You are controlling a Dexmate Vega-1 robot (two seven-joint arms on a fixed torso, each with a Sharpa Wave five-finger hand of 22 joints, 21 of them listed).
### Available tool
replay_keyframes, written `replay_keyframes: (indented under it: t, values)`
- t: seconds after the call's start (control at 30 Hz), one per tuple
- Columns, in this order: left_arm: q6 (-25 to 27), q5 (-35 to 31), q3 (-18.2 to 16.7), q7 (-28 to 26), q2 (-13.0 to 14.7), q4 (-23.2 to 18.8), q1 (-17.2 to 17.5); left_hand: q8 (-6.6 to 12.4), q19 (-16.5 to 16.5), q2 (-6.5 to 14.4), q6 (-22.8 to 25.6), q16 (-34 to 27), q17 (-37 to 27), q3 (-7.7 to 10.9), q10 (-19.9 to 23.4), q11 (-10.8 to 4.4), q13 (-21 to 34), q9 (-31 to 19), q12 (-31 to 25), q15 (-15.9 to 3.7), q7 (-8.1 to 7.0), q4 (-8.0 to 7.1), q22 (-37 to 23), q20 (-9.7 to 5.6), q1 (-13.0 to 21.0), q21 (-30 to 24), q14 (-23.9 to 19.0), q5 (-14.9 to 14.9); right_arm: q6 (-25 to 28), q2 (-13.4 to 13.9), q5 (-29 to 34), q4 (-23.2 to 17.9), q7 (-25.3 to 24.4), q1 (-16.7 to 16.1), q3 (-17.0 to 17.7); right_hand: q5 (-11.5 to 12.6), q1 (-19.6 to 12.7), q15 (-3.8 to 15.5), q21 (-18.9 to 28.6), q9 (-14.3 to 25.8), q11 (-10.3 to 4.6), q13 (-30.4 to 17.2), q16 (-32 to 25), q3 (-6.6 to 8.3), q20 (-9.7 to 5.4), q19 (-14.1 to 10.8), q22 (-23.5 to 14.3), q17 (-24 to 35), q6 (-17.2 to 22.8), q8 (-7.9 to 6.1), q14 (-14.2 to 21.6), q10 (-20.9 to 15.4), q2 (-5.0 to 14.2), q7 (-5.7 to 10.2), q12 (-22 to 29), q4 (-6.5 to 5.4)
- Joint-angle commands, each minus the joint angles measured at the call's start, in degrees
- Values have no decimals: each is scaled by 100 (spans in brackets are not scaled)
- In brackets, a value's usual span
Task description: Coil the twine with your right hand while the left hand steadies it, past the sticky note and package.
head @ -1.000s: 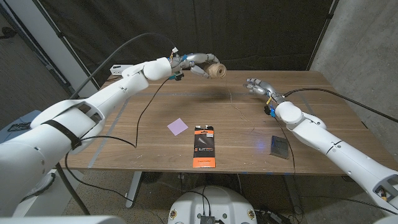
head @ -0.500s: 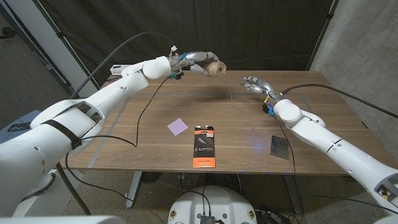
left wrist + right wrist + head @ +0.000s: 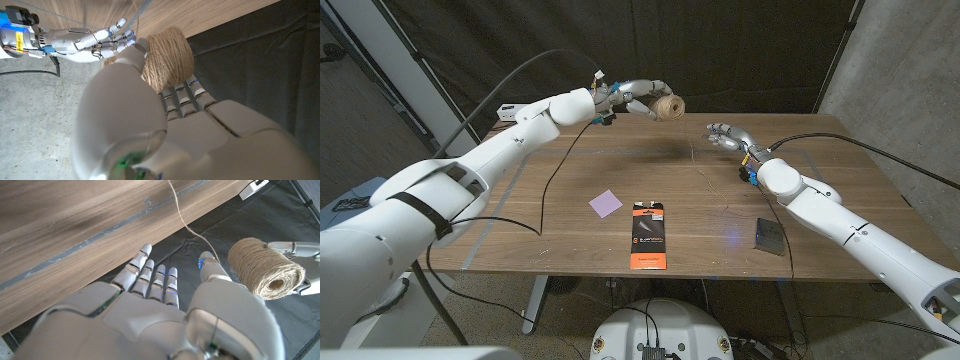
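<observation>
Fibrous cylindrical twine spool (image 3: 668, 107) gripped by left hand (image 3: 638, 97); right hand (image 3: 728, 135) spread.

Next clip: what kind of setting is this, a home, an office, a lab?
Most likely a robot lab or test booth: a bare wooden table with black curtains behind it, a concrete wall beside it, and cables trailing across the tabletop.
</observation>
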State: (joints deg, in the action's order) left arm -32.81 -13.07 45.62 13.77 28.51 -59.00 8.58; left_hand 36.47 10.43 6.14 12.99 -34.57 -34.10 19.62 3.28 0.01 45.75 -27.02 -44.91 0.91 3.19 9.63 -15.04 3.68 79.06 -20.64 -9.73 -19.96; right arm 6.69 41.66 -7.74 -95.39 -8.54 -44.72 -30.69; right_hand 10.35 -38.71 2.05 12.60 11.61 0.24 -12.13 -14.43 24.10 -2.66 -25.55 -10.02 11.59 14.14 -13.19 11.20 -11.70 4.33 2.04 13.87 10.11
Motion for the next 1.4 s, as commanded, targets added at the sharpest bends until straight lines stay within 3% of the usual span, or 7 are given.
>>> replay_keyframes:
  t: [0.03, 1.03, 1.4]
  values:
    - [167, 89, -47, 66, 29, -205, 97, 22, -23, 90, 80, -33, -16, 85, 54, -18, 13, -44, 7, -7, 36, -66, -14, 39, -44, -38, -40, -50, -80, -50, -33, 106, 271, 86, -120, -15, -80, 223, -3, 15, 72, -23, -3, -3, -210, -81, -7, 17, -11, 6, 29, -5, 11, -92, -6, -29]
    - [74, 231, -1, 119, -161, 159, -41, 8, -48, 78, 87, -15, -5, 122, 65, -14, 14, -23, 29, 4, 37, -54, -9, 33, -63, -61, -50, -103, -457, -383, 52, 754, 535, 465, -372, -13, -191, 237, -26, 23, 13, -40, 3, -82, -216, -104, -8, 34, 22, 28, 66, -57, -27, -73, -11, -46]
    - [-16, 274, 30, 80, -274, 309, -118, 5, -58, 88, 98, -3, 2, 144, 74, -10, 20, -15, 32, 6, 46, -56, -7, 37, -69, -70, -52, -125, -531, -419, 157, 801, 462, 504, -389, -14, -333, 335, 9, 31, -61, -69, -67, -126, -249, -264, -11, 58, 260, -33, 266, -264, -33, 9, 60, -38]
